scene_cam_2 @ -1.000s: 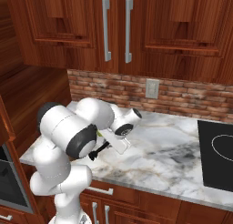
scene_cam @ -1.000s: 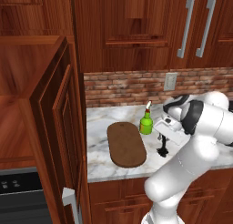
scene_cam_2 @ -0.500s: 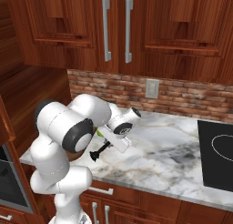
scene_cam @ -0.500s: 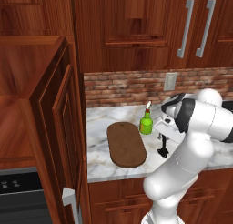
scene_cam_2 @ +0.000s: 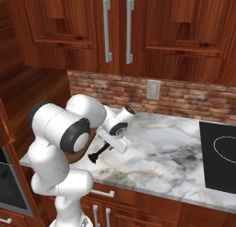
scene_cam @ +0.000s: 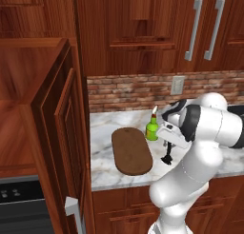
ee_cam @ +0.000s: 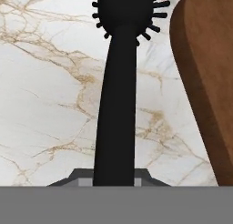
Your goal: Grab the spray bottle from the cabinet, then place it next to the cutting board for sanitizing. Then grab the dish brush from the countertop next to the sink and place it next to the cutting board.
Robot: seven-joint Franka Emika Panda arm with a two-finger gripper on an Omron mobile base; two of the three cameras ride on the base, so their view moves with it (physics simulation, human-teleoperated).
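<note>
Holding the brush (ee_cam: 119,82) by the end of its thin handle, my gripper (ee_cam: 113,175) is clamped shut on it. The brush's long axis runs straight away from my hand, bristle head at the far end, pointing down toward the worktop (ee_cam: 50,91). From the left base view the brush (scene_cam: 167,157) stands nearly upright, head lowest, at or just over the marble; whether the bristles touch the stone I cannot tell. From the right base view it (scene_cam_2: 98,153) slants, head low toward the worktop's front edge and handle rising back into my gripper (scene_cam_2: 110,145).

The brush is just beside the board (scene_cam: 131,151), off its right long edge. That board lies flat, its long axis running from the wall toward the front edge of the worktop (scene_cam: 102,133). In the hand view the board's (ee_cam: 207,82) rounded edge runs along the right of the brush, close but apart from the handle.

A bottle (scene_cam: 152,128) stands upright beside the board's far right end, nozzle at the top, near the brick wall (scene_cam: 128,90).

The worktop (scene_cam_2: 170,152) is white-grey veined marble over reddish-brown drawers. A wall outlet (scene_cam_2: 153,89) sits in the brick, wall cabinets (scene_cam_2: 138,27) with vertical bar handles hang above, a black cooktop (scene_cam_2: 221,157) lies to the right, and the tall cabinet's open door (scene_cam: 62,133) stands at the left.
</note>
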